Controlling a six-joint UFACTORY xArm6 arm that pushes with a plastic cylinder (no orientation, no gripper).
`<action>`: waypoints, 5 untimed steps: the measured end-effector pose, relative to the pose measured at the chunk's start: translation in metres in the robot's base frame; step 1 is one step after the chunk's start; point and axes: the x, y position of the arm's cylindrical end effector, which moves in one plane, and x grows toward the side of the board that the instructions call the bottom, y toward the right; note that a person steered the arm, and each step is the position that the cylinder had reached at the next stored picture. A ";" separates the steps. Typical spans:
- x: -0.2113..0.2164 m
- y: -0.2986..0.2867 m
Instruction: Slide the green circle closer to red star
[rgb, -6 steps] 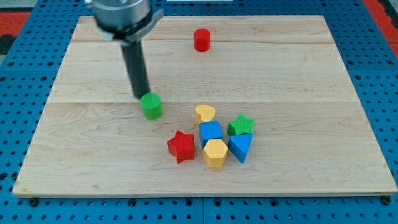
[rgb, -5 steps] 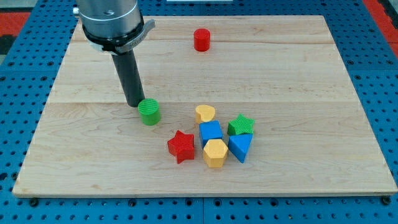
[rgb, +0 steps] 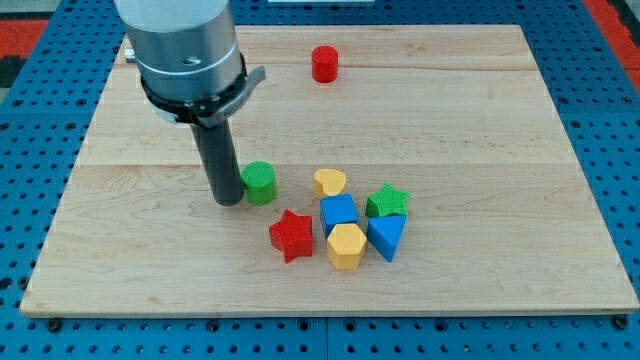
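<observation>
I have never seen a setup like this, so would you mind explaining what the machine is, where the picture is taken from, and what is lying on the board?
This is one camera view looking down at an angle on a wooden board; where the camera is mounted is not on record. The grey cylinder at the view's top left is the end of a robot arm. It has no jaws and holds nothing: it ends in a dark rod, and my tip slides on the board to push blocks. My tip is right beside the green circle, on its left in the view. Below and to the right lies the red star, next to a cluster: yellow heart, blue cube, green star, yellow hexagon and blue triangle. A red cylinder stands alone near the top.
</observation>
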 end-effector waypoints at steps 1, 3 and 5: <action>-0.028 -0.010; -0.028 0.049; -0.026 0.046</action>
